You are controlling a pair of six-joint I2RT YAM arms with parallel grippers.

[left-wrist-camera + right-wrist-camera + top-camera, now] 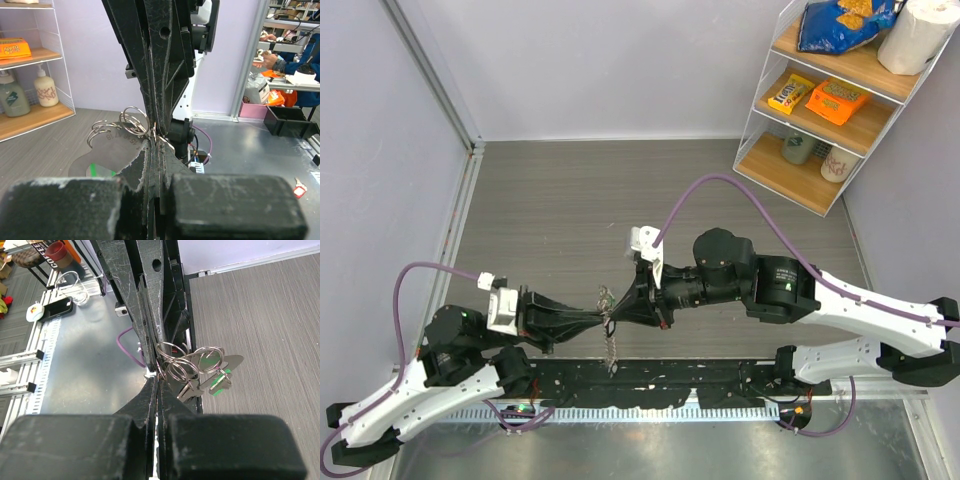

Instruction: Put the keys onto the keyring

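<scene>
My left gripper (602,320) and right gripper (616,314) meet tip to tip above the near middle of the table. Both are shut on a cluster of silver wire rings, the keyring (606,299). A silvery chain strip (611,352) hangs below them. In the left wrist view my gripper (155,141) pinches the rings (131,120), and a flat silver key with a green mark (100,167) hangs at the left. In the right wrist view my gripper (159,377) pinches the rings (186,363), and the keys (220,376), one marked green, dangle at the right. No black-headed key or blue tag shows.
A wire-and-wood shelf (825,110) with snack packs, jars and a paper roll stands at the back right. A black slotted rail (650,380) runs along the near edge. A phone (56,307) lies on the metal bench. A small red-tagged key (299,189) lies there too.
</scene>
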